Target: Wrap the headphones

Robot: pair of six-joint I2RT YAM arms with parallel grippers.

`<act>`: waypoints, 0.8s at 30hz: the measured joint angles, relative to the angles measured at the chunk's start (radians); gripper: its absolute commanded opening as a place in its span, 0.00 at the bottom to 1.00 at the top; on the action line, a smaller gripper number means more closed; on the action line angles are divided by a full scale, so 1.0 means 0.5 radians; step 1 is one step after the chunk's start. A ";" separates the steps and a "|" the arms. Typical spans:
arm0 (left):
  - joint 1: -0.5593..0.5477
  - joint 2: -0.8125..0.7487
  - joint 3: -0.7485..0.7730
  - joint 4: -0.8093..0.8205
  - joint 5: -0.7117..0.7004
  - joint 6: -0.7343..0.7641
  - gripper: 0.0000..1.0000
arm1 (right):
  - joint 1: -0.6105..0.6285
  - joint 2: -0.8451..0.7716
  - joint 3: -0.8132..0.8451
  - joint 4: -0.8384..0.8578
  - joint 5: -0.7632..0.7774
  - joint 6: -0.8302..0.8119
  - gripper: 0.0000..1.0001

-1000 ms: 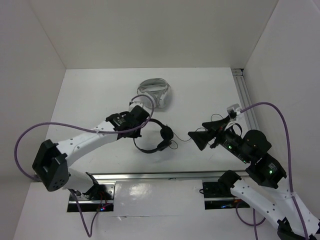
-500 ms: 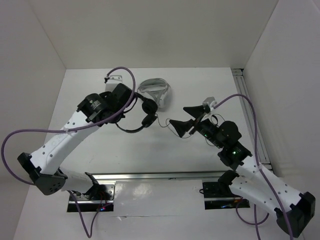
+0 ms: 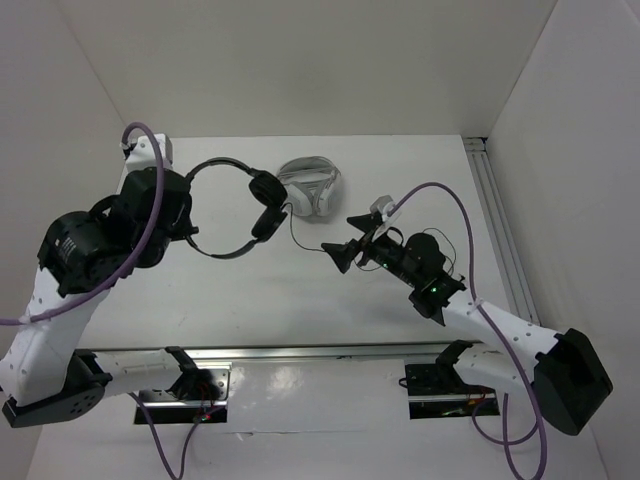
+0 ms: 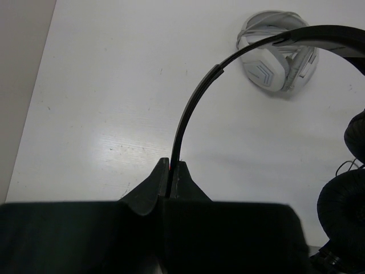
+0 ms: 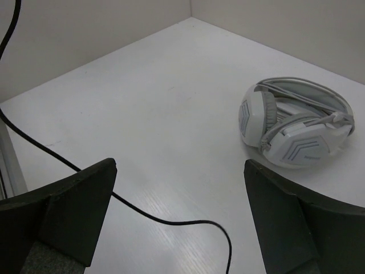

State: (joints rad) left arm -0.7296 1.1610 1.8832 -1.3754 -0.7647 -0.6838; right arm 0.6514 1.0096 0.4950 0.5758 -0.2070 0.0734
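Observation:
The black headphones (image 3: pixel 228 163) hang in the air over the table's left half, their ear pads (image 3: pixel 264 190) close to the white headset. My left gripper (image 3: pixel 190 238) is shut on the thin headband (image 4: pixel 194 108), which curves up from between the fingertips of this gripper (image 4: pixel 171 165); both ear pads show at the right edge. The thin black cable (image 3: pixel 300 235) trails from the pads towards my right gripper (image 3: pixel 346 241). That gripper (image 5: pixel 179 182) stands open, and the cable (image 5: pixel 142 214) lies on the table between its fingers, touching neither.
A white-and-grey headset (image 3: pixel 310 186) lies at the back middle of the table, seen also as the headset (image 4: pixel 279 63) and the headset (image 5: pixel 296 128) from the wrists. An aluminium rail (image 3: pixel 495 220) runs along the right edge. White walls close in the left, back and right.
My left arm has swung up and to the left, carrying the headphones off the table. My right arm has reached left and farther back after the trailing cable, its jaws staying open.

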 measured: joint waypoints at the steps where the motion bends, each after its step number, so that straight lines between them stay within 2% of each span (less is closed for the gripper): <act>1: 0.000 0.000 0.026 -0.003 0.008 0.010 0.00 | 0.000 0.025 -0.004 0.038 -0.018 0.001 0.99; 6: 0.003 0.049 0.083 -0.011 0.022 0.063 0.00 | -0.002 0.095 -0.024 0.134 -0.088 0.019 0.97; 11: 0.017 0.120 0.082 -0.021 0.023 0.105 0.00 | -0.002 0.001 -0.068 0.183 -0.081 0.031 0.96; 17: 0.029 0.153 0.043 -0.017 0.023 0.108 0.00 | -0.008 -0.249 -0.246 0.414 0.175 0.150 0.94; 19: 0.034 0.156 0.011 -0.021 0.023 0.108 0.00 | -0.012 -0.294 -0.243 0.391 0.122 0.134 0.92; 24: 0.049 0.163 -0.012 -0.013 0.027 0.111 0.00 | -0.012 -0.243 -0.150 0.288 -0.025 0.104 0.92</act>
State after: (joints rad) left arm -0.7052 1.2423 1.8771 -1.3819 -0.7513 -0.6285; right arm 0.6453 0.8883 0.4202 0.7200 -0.2195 0.1253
